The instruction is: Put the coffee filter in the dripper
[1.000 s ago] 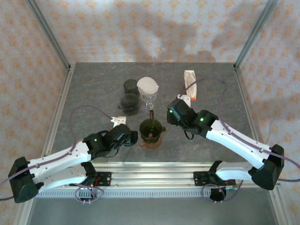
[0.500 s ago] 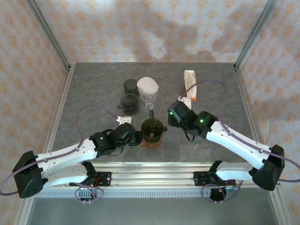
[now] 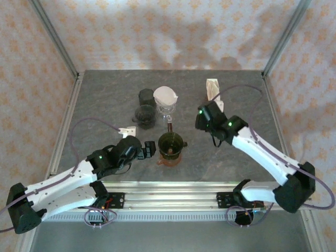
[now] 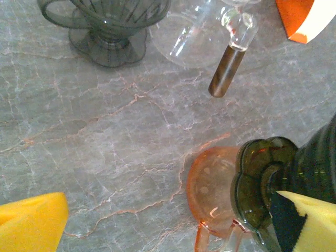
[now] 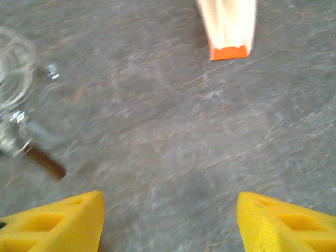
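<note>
Coffee filter (image 3: 165, 95): white paper cone, open side up, sitting in the top of the clear glass dripper (image 3: 167, 111), back-middle of the table (image 3: 100, 100). Neither arm has hold of it. The glass dripper has a brown handle (image 4: 226, 73) sticking out toward the near side, pointing approx at the green dripper (image 3: 170, 143).

Green dripper is upright on a pink cup (image 4: 210, 189), near-middle of the table, in front of the glass one and apart from it.

Dark dripper (image 3: 144, 116) sits just left of the glass one, w/ a dark cup (image 3: 146, 96) right behind it. Filter packet (image 3: 212, 90), white w/ orange end, lies back-right, apart from the rest.

L gripper (image 4: 168, 226): low over the table on the left side of the green dripper, jaws spread wide, nothing in them. In its wrist view one yellow pad (image 4: 315, 226) is right up against the green dripper's base; can't tell if it's touching. The other pad is over bare stone, well clear of the pink cup.

R gripper (image 5: 168, 220): above the table btwn the glass dripper and the packet, tilted toward the back. Jaws well apart, only bare stone btwn the pads, holding nothing. Its wrist view is blurry; the packet's orange end is at the top and the glass dripper w/ handle at the left edge.
</note>
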You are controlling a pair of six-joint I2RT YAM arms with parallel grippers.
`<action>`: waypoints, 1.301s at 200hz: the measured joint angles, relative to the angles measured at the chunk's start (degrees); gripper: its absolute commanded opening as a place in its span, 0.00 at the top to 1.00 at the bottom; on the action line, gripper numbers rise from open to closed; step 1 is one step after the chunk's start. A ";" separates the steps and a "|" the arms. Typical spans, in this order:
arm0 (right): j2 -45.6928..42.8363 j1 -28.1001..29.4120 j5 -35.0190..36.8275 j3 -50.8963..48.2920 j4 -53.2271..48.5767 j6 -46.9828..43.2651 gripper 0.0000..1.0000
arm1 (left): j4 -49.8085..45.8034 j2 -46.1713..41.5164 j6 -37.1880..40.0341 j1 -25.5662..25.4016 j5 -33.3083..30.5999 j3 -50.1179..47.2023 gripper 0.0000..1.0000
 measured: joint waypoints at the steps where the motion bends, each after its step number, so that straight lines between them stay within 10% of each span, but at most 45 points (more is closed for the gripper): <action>1: 0.22 -0.24 -0.02 0.15 0.04 0.00 0.38 | -0.02 -0.09 -0.02 0.00 -0.02 0.00 0.00; 68: 25.14 -13.38 -0.07 19.78 2.05 -8.46 0.64 | -1.81 -3.37 0.02 0.02 -1.88 -0.31 0.00; 138: 41.99 -19.23 -0.50 39.95 -0.26 -10.16 0.64 | -2.51 -4.13 0.02 0.37 -2.47 -0.74 0.00; 260: 49.94 -19.54 -1.42 47.32 -2.73 -9.81 0.74 | -2.43 -1.57 0.94 1.90 -2.29 -0.74 0.00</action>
